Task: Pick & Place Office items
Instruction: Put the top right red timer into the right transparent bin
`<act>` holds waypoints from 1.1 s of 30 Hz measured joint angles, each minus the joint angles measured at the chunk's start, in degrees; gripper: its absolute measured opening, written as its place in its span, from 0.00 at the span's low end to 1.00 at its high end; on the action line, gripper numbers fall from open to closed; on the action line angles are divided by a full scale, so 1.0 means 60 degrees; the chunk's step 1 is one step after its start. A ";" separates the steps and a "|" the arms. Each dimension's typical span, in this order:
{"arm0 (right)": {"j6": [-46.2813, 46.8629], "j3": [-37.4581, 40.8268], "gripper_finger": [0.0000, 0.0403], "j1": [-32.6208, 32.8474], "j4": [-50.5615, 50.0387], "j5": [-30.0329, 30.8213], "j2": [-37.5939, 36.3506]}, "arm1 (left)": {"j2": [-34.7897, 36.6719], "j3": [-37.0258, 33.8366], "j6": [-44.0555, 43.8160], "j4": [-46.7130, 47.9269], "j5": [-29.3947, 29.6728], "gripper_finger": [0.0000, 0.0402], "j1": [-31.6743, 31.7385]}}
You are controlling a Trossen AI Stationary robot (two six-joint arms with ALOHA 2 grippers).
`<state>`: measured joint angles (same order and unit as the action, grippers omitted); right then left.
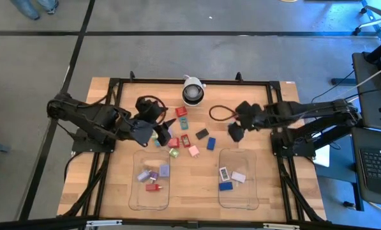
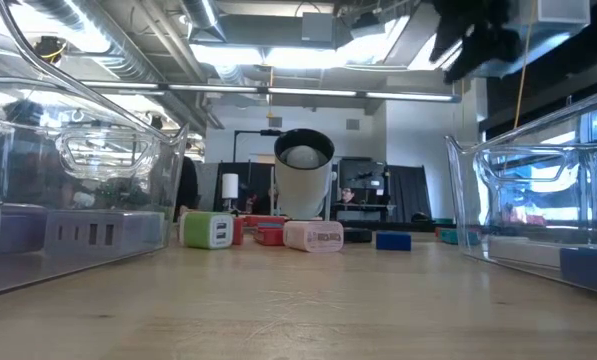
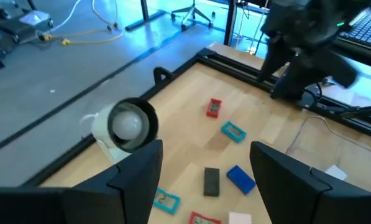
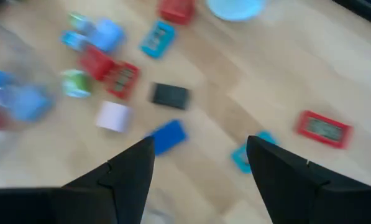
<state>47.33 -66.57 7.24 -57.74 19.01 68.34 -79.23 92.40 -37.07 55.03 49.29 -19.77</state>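
Note:
The office items are small coloured blocks and clips scattered on the table's middle (image 1: 190, 137): a red one (image 1: 180, 112), a black one (image 1: 202, 134), a blue one (image 1: 211, 144), a pink one (image 1: 193, 151) and a green one (image 1: 173, 153). My left gripper (image 1: 159, 131) hovers open at the left of the scatter; its wrist view shows the black item (image 3: 211, 182) and the blue item (image 3: 240, 177) between its open fingers (image 3: 138, 180). My right gripper (image 1: 236, 132) hangs open at the scatter's right, beyond the blue item (image 4: 168, 135), and shows high up in the low view (image 2: 478, 40).
A white-and-black lamp head (image 1: 192, 93) stands at the far middle. A clear tray (image 1: 150, 179) near left holds lilac and red items. A second tray (image 1: 240, 179) near right holds white and blue ones. A dark cable loop (image 1: 219, 114) lies by the right arm.

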 joint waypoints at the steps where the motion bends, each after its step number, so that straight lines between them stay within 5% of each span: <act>1: -0.0190 0.0088 0.64 -0.0286 -0.0126 -0.0090 0.0000 | 0.0061 0.0000 0.0130 0.0004 0.0021 0.60 0.0000; 12: -0.1535 0.1048 0.65 -0.3184 -0.0346 -0.1322 0.0116 | 0.0456 0.0000 0.1492 0.0032 0.0129 0.60 0.0000; 27: -0.6842 0.1101 0.70 -0.5177 -0.0324 -0.2639 0.2127 | 0.0447 0.0000 0.1994 0.0079 0.0132 0.60 0.0395; 33: -0.9534 0.1104 0.70 -0.5943 -0.0303 -0.2405 0.3429 | 0.0447 0.0000 0.1469 0.0079 0.0285 0.60 0.0714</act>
<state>-9.88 -59.95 -28.42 -59.56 4.58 88.91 -76.55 92.40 -28.25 55.51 51.00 -15.48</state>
